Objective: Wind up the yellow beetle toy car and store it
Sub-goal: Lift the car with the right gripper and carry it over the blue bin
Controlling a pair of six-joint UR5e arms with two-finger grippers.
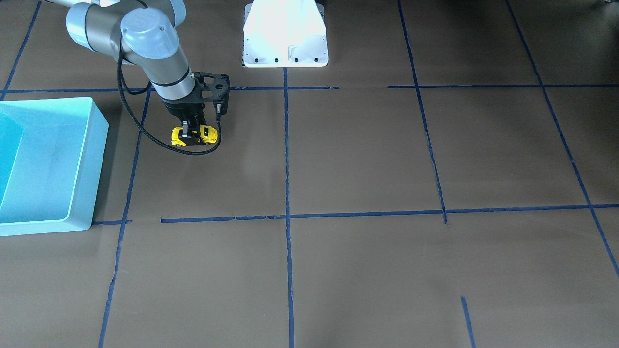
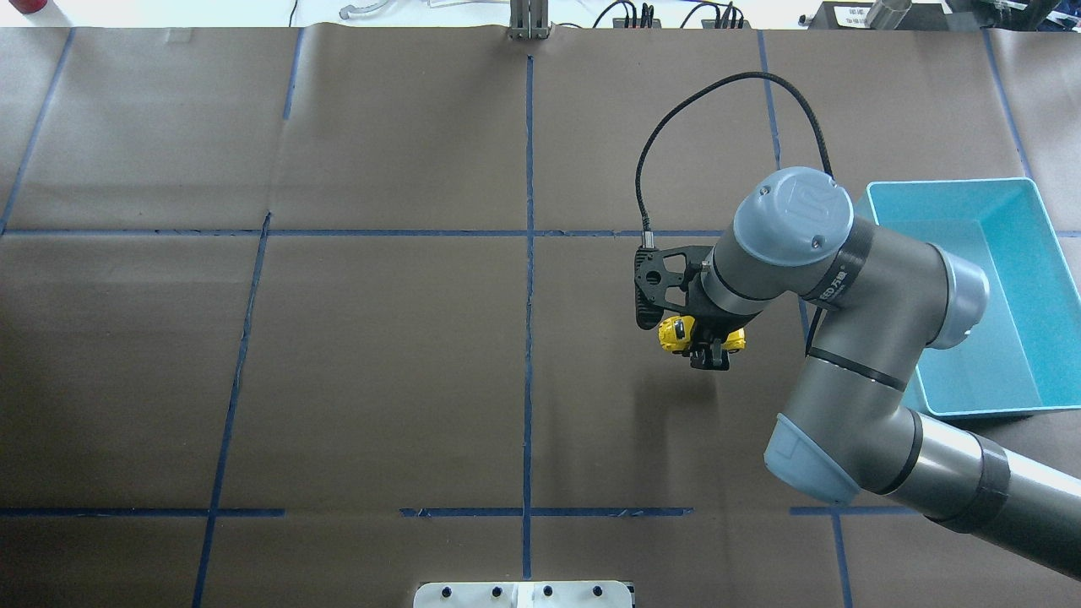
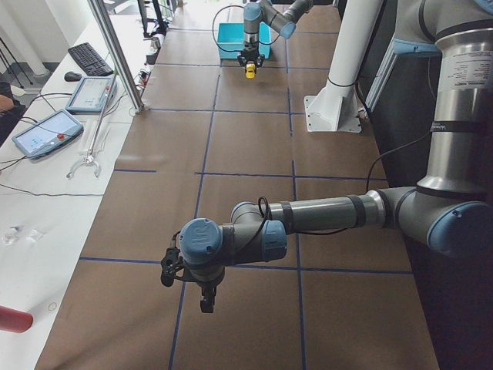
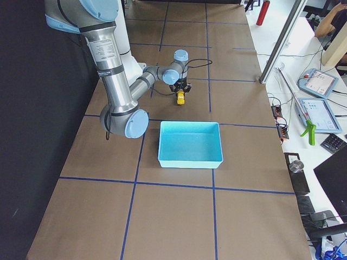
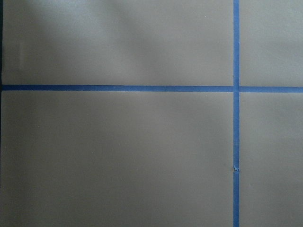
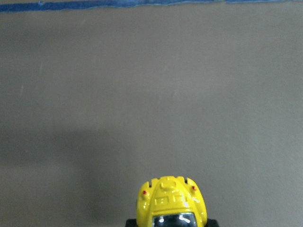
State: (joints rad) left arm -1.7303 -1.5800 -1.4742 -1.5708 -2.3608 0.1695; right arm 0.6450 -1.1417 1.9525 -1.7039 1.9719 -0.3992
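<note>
The yellow beetle toy car (image 1: 209,133) is gripped across its middle by my right gripper (image 1: 192,137), which points straight down and is shut on it. From overhead the car (image 2: 673,333) sticks out on both sides of the fingers (image 2: 709,355). In the right wrist view the car's yellow body (image 6: 171,201) sits at the bottom edge, low over the brown table. Its wheels do not touch. My left gripper (image 3: 206,297) hangs over the table far from the car, seen only from the left side, so I cannot tell its state.
A teal bin (image 1: 99,164) stands beside the right arm, and it also shows overhead (image 2: 954,183) and from the right side (image 4: 190,161). The white robot base (image 1: 285,48) stands behind. Blue tape lines (image 5: 236,118) cross the brown table.
</note>
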